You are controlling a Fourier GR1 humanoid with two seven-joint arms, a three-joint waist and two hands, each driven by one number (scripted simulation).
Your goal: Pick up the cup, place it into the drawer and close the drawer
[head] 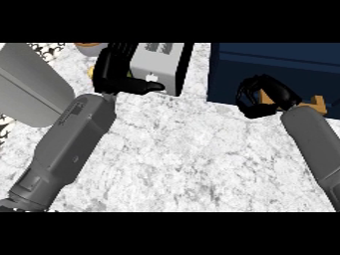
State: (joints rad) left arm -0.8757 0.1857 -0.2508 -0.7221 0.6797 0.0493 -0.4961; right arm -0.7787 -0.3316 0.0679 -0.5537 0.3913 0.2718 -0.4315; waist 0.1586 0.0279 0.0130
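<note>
- At the far left a big grey rounded object [18,84] lies on the marble counter [194,149].
- The left hand [117,67] is raised, its fingers straight and pointing up, its thumb out to the side. It holds nothing.
- Behind it stands a grey appliance [161,64].
- The dark blue drawer [290,74] is at the right.
- The right hand [264,97] is at the drawer's front, its fingers curled. I cannot tell what it holds; the cup is not visible.
- A small tan piece [318,103] shows beside the right hand.

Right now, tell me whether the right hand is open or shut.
Shut: the right hand has its black fingers curled in front of the dark blue drawer unit. What it holds cannot be told.
</note>
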